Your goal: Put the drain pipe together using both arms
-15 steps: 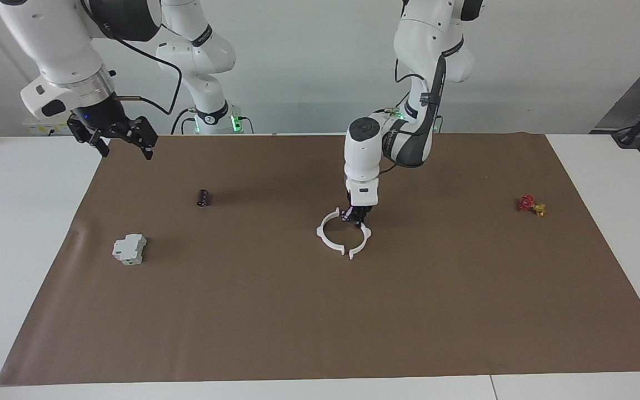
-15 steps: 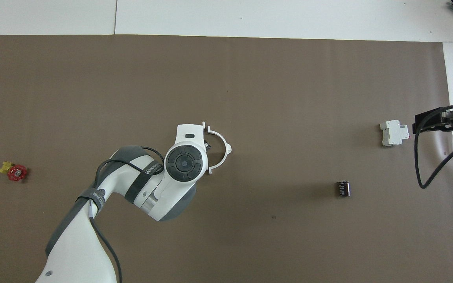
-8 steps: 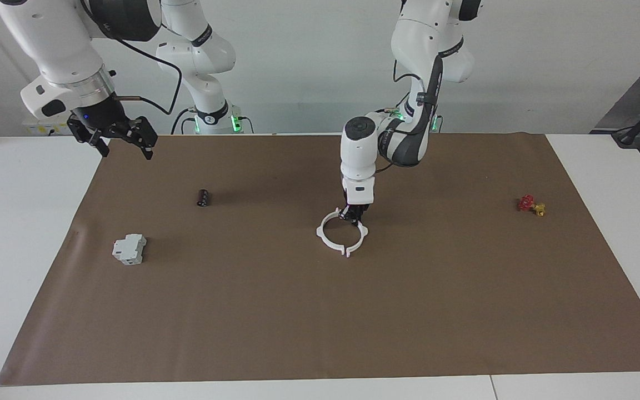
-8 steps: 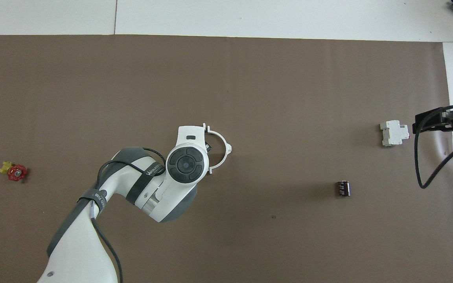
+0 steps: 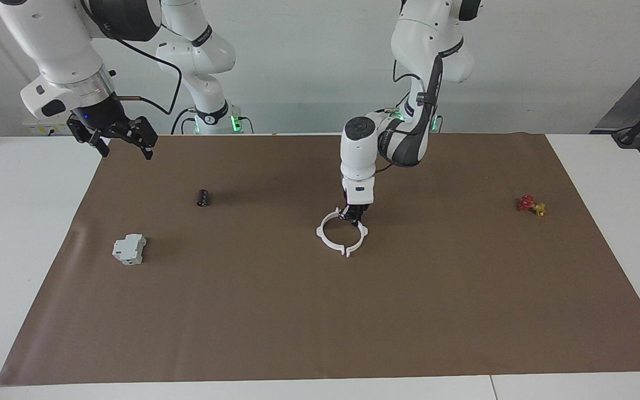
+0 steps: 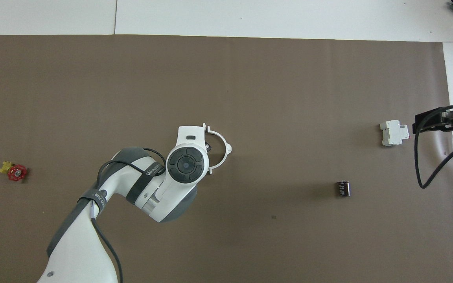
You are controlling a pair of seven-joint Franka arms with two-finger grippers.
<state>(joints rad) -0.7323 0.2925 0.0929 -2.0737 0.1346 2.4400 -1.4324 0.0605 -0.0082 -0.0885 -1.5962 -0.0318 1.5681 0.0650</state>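
Drain pipe: your two white half-ring arcs (image 5: 342, 235) lie on the brown mat (image 5: 320, 311) near the middle of the tabletop (image 5: 620, 166), drawn together into a ring. A thin gap shows at the seam on the edge farthest from the robots, so judge it nearly joined, not locked.
Left hand: your left hand (image 5: 354, 214) is down at the ring's rim on the edge nearest the robots, clenched on the arc toward the left arm's end. In the overhead view the arm's wrist hides that arc.
Right hand: your right hand (image 5: 113, 135) is released, fingers spread, holding nothing; it waits in the air over the mat's edge at the right arm's end.
Bystanders: the grey-white block (image 5: 129, 249) and the small dark cylinder (image 5: 203, 198) sit well apart toward the right arm's end; the red-and-yellow valve piece (image 5: 531, 205) sits toward the left arm's end.
Risk, sliding: only one arc is held. If you push it further, the free arc will likely skate across the mat instead of seating.
Risk, tabs: if the end tabs meet off line, they may ride over each other.
Risk, release: if you let go and lift before the seam closes, the thin arc may shift and reopen it.
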